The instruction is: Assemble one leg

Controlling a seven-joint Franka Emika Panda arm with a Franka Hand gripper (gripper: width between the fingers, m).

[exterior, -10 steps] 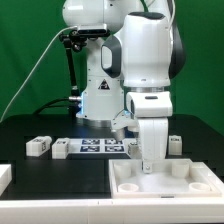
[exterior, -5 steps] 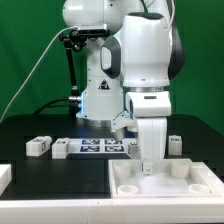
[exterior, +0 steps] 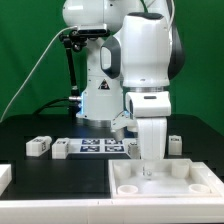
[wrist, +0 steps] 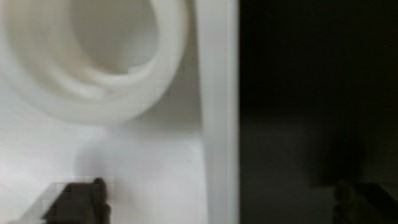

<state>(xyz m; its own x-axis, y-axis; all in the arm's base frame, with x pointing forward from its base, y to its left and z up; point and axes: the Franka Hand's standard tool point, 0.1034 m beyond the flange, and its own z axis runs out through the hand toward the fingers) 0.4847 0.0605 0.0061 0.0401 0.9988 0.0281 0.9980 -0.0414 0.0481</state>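
Note:
My gripper hangs low over the far left part of the large white rimmed panel. In the wrist view its two dark fingertips stand wide apart, so the gripper is open. Between them I see only the panel's flat surface, its edge and the black table. A round corner socket lies just ahead. No leg is in the jaws. Small white legs with tags lie on the table: two at the exterior view's left and two behind the panel.
The marker board lies flat between the left legs and my gripper. A white block corner shows at the exterior view's left edge. The robot base stands behind.

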